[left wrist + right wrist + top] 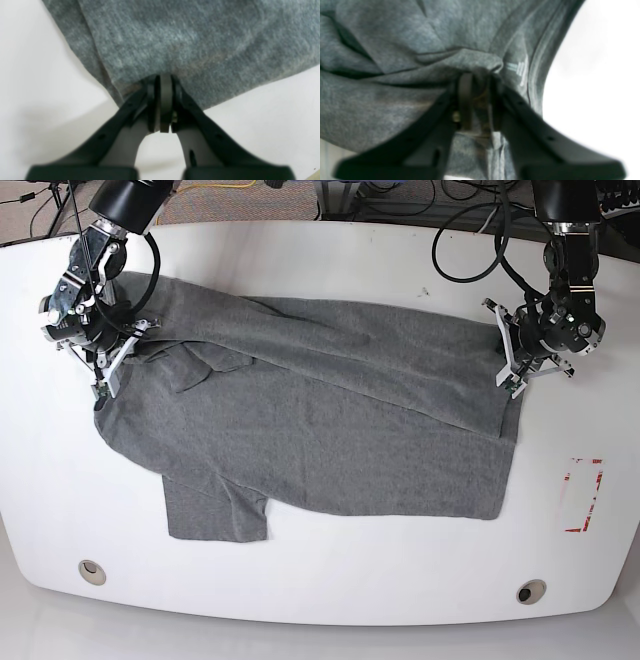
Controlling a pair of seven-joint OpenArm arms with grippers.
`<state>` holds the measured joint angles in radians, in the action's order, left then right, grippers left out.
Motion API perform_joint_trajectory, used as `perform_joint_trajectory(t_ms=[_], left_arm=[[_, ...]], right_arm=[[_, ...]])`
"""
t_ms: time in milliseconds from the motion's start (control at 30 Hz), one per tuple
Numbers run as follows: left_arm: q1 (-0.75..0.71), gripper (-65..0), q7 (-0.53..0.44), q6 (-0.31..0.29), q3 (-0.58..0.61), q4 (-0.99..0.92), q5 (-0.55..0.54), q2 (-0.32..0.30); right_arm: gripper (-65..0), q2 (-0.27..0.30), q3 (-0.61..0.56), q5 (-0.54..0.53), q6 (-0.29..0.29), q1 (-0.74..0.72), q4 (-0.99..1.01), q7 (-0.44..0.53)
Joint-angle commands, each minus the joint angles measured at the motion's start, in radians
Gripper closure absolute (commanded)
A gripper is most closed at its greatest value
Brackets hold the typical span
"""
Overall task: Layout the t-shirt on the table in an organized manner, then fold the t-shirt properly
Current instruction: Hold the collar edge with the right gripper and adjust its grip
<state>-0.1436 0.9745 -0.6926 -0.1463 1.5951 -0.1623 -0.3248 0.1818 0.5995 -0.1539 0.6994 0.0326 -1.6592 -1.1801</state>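
We see the plain heather-grey short-sleeved cotton t-shirt [320, 430] spread across the middle of the glossy white surface [330, 260] with curved edges, lying partly doubled: a long upper layer runs diagonally from the far corner on the base view's left down toward the near edge on its right, and one sleeve juts toward the near edge, wrinkled where it meets the body. The left end effector [163, 82] (on the base view's right) is clamped on the fabric at the shirt's edge, its dark fingers pressed together with a fold of grey knit pinched at the tips; in its own wrist view the cloth fans away from the tips over bare white surface on both sides. The right end effector [476, 77] sits at the opposite end of the shirt, at the bunched corner, and its wrist view shows its fingers drawn in on a gathered ridge of cloth, with a small pale striped mark [520, 70] on the fabric just beside it. Near the front edge we note two round metal grommets [92, 571], one toward each corner, and a red-and-white sticker [583, 496] lies on the surface just beyond the shirt's hem.
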Motion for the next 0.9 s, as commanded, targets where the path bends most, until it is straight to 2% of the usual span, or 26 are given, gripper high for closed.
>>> perform_joint_trajectory(t_ms=[0, 433, 633, 867], left_arm=[[-0.023, 0.0, 0.09, -0.006, 0.003, -0.014, 0.046, -0.004], [-0.023, 0.0, 0.09, -0.006, 0.003, -0.014, 0.046, -0.004], [-0.024, 0.0, 0.09, -0.006, 0.003, -0.014, 0.046, -0.004], [-0.024, 0.0, 0.09, -0.006, 0.003, -0.014, 0.046, -0.004]], right_arm=[[0.0, 0.017, 0.003, -0.002, -0.001, -0.013, -0.016, 0.015], [0.0, 0.025, 0.003, -0.002, -0.001, -0.017, -0.034, 0.013], [0.0, 0.025, -0.002, 0.004, -0.001, -0.015, -0.138, 0.01], [0.0, 0.043, -0.005, 0.006, -0.001, -0.07, -0.151, -0.021]])
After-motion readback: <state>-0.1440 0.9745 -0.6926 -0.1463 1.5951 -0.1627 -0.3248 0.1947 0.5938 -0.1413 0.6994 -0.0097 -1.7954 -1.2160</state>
